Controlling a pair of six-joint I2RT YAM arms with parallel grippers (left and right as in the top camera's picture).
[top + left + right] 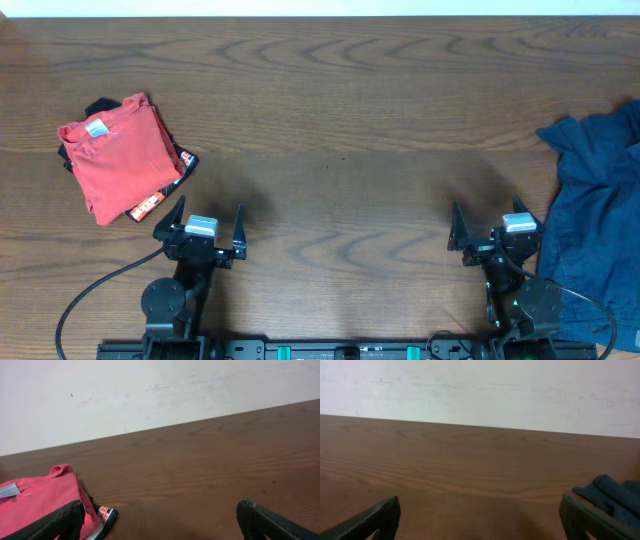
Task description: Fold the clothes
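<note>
Both left gripper [211, 206] and right gripper [486, 211] gape wide, holding nothing, clothes [590, 210] beside the right.

We find the clothes [595, 200] at the right edge of the table [340, 110], the folded shirt [120, 160] far left, well apart.

**Count on the table**

One table [340, 100]. Two grippers: the left gripper [210, 207] and the right gripper [485, 208]. One heap of navy clothes [590, 210], number of garments unclear. One red folded shirt [118, 155], with one dark printed garment [187, 160] beneath it.
</note>
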